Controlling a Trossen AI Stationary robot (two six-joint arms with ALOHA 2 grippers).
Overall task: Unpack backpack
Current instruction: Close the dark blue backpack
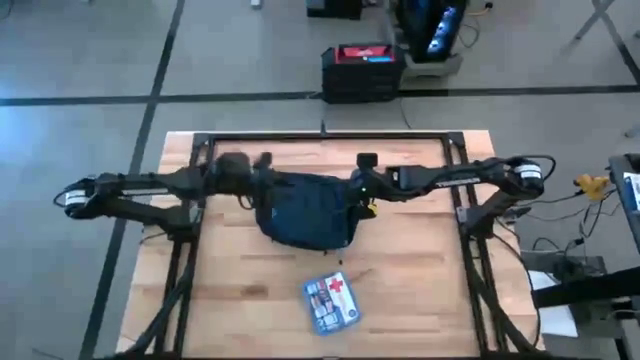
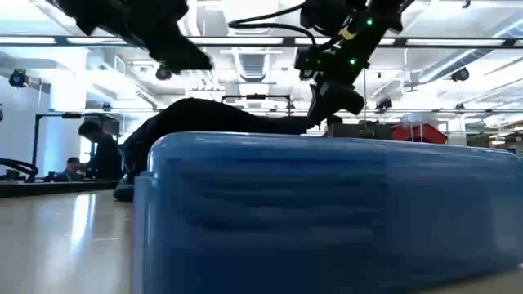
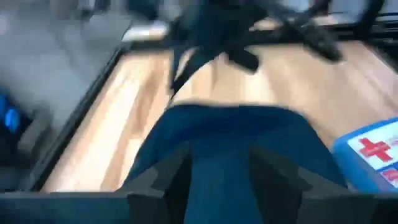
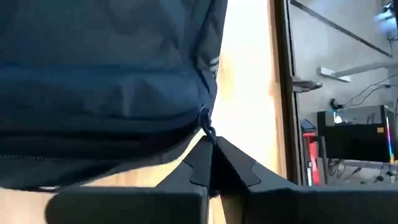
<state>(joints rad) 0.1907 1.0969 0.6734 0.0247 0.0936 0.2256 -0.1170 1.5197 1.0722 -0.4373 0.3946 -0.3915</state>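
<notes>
The dark navy backpack [image 1: 305, 210] lies on the wooden table [image 1: 420, 290] at its middle; in the low view it is the dark mound [image 2: 204, 122] behind the box. My left gripper [image 3: 221, 155] stands open above the backpack's left end [image 1: 255, 182], and the blue fabric shows between its parted fingers. In the low view it hangs clear above the bag [image 2: 181, 55]. My right gripper [image 4: 211, 146] is shut at the bag's right end [image 1: 362, 195]. My right gripper pinches the backpack's small zip pull [image 4: 206, 124] between its two fingertips, at the bag's right end. The fingers slant down at it from the table's right side. The bag rests on the table, its fabric rising toward the fingers [image 2: 323, 118].
A blue-and-white box with a red cross [image 1: 331, 302] lies near the table's front edge, and it fills the foreground of the low view [image 2: 327, 212]. The black frame rails [image 1: 470, 230] run along the table's sides. People sit in the room beyond [image 2: 98, 151].
</notes>
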